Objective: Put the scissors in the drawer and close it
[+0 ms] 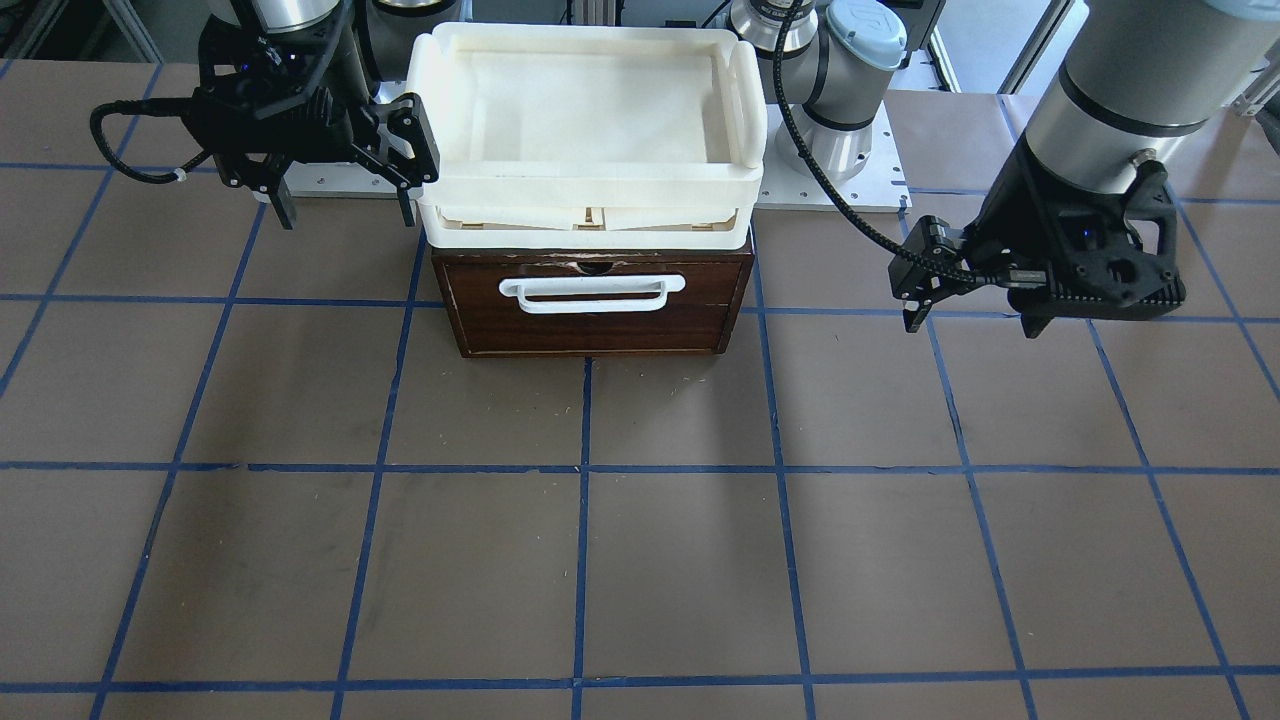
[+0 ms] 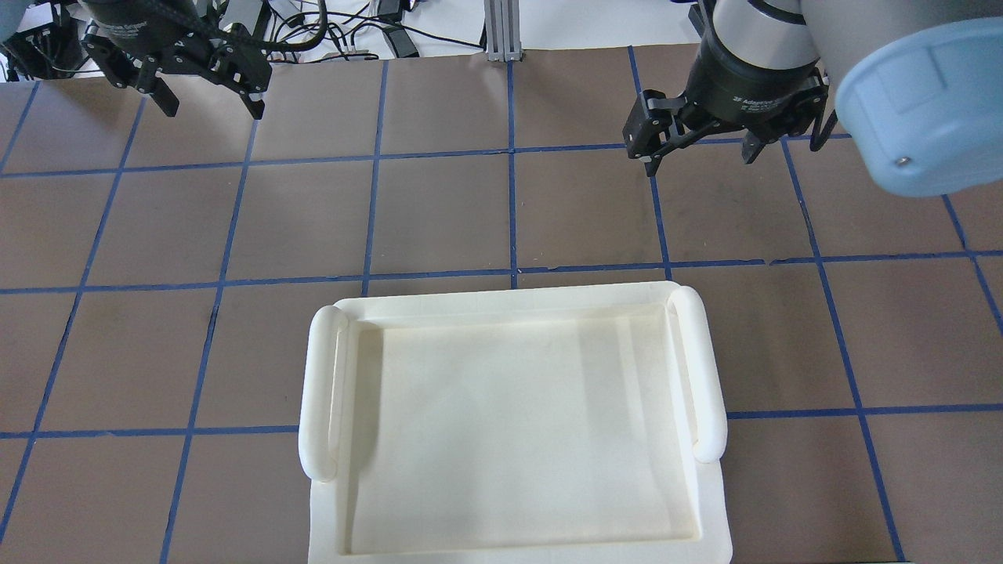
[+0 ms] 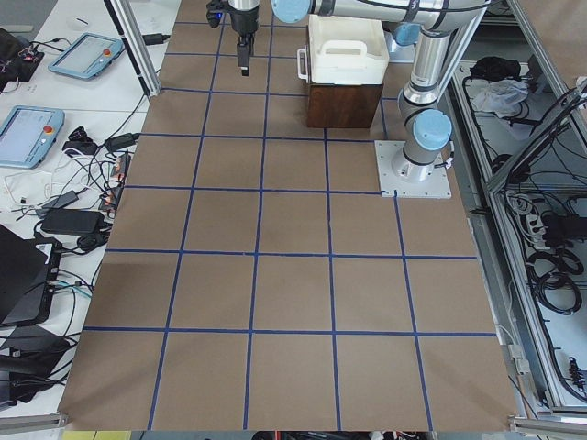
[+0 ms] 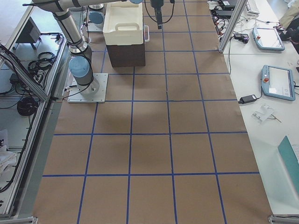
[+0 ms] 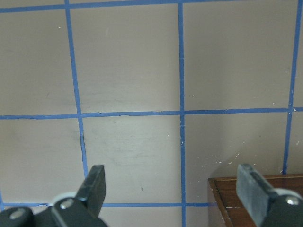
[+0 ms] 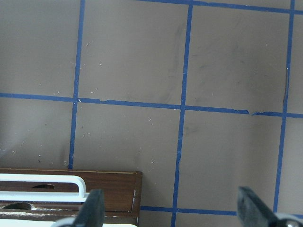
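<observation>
The drawer (image 1: 600,328) is seen shut in the brown box (image 3: 341,108), with a white tray (image 1: 590,185) stacked on top. The left gripper (image 1: 975,318) and right gripper (image 1: 345,205) are held spread, empty, beside it.

silver arms (image 1: 1120,100), pale blue joint caps (image 1: 868,30), black fingers (image 5: 94,183), black cables (image 1: 140,102).

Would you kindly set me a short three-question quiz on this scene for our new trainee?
1. True or false: the drawer of the dark brown box is pulled out.
2. The cream-white tray rests: A) on the box, B) beside the box, C) inside the drawer.
3. In what state are the left gripper and right gripper?
Key: 1 false, it is shut. 2 A. 3 Both open, holding nothing.
</observation>
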{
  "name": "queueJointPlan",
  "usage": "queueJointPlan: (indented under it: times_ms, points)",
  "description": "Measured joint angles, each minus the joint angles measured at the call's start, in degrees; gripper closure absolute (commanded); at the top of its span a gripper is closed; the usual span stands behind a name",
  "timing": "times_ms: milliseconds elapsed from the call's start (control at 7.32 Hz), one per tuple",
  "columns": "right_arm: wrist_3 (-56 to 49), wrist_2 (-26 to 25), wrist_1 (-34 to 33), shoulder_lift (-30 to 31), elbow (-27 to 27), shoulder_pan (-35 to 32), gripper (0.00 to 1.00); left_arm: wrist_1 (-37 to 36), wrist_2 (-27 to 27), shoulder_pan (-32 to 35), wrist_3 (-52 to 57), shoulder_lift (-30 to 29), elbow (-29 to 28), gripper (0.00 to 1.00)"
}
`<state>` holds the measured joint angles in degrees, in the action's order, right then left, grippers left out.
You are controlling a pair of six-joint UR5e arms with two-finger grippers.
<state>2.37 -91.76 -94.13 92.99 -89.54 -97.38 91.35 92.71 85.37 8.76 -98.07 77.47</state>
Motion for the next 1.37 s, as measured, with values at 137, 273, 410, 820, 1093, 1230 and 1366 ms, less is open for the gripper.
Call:
queueJointPlan:
  times_ms: [137,273,410,820,1093,1230,1366]
  points:
    - [0.0,0.0,0.0,0.0,0.01,0.0,0.0,-2.76,-0.25,-0.4,0.49,1.71,3.48,0.0]
    - [0.0,0.0,0.0,0.0,0.01,0.0,0.0,-4.72,-0.45,-0.49,0.6,3.49,6.57,0.0]
    - [0.0,0.0,0.0,0.0,0.0,0.0,0.0,-5.67,-0.91,-0.47,0.11,4.95,8.57,0.0]
    - [0.0,-0.04,0.0,0.0,-0.02,0.0,0.0,-6.23,-1.52,-0.34,-2.85,6.37,10.24,0.0]
    - [0.0,0.03,0.0,0.0,-0.02,0.0,0.0,-6.2,-1.26,-0.37,-3.36,6.46,10.31,0.0]
    - [0.0,0.11,0.0,0.0,-0.02,0.0,0.0,-6.19,-1.18,-0.38,-3.41,6.48,10.35,0.0]
    - [0.0,0.17,0.0,0.0,-0.02,0.0,0.0,-6.19,-1.15,-0.38,-3.41,6.48,10.38,0.0]
